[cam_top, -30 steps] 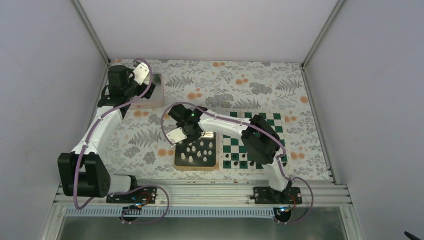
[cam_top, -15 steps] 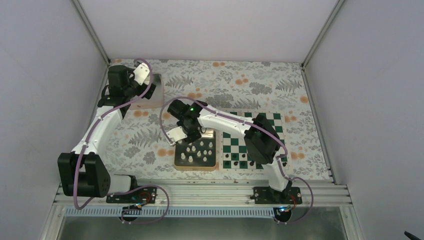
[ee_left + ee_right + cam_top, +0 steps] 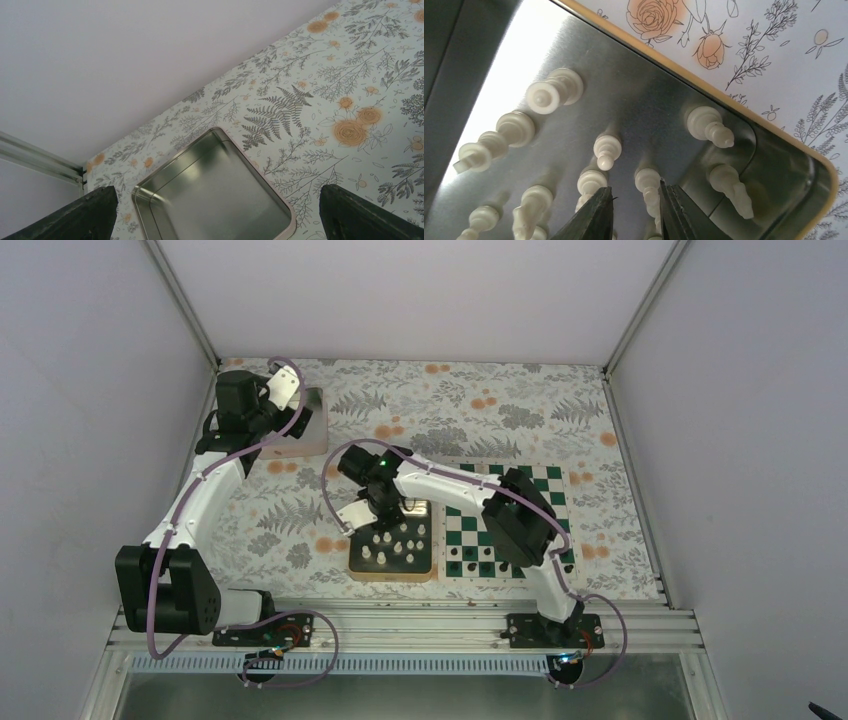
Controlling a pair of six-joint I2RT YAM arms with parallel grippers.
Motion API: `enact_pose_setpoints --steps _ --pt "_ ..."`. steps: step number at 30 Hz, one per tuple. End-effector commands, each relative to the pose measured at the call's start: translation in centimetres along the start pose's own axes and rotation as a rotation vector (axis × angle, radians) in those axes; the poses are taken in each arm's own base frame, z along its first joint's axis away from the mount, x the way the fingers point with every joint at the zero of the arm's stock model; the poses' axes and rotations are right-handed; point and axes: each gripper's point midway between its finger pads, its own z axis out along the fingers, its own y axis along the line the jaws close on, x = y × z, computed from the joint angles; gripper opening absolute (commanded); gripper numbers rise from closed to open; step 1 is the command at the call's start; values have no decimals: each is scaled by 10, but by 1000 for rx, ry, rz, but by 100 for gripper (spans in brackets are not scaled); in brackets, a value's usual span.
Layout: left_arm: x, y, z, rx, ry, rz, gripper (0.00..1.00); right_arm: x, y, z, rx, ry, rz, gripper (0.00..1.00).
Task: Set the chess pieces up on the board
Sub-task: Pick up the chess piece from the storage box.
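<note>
Straddles 1 white piece (image 3: 647,181) in the tray (image 3: 649,100) with right gripper (image 3: 634,187), jaws narrowly apart. Holds left gripper (image 3: 215,200) above a tin (image 3: 200,170), jaws spread wide.

Those little white chess pieces (image 3: 395,543) are all standing upright, bases down, in a loose bunch inside a gold-rimmed tray (image 3: 392,577) with a shiny metal floor. Up close they're cream coloured, short pawn shapes mixed with a few taller ones. The board (image 3: 468,530), dark green and white squares with a thin white border, lies flat on the flowery worktop (image 3: 450,410) just right of that tray.
</note>
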Motion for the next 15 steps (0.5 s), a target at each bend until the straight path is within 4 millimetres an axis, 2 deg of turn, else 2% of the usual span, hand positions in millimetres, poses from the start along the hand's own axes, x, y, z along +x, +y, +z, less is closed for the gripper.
enact_pose_setpoints --steps 1,15 --pt "-3 0 -3 2 -20 15 100 6 -7 14 0 -7 36 27" --pt "2 -1 3 9 -5 19 100 19 -17 26 -25 1 68 27"
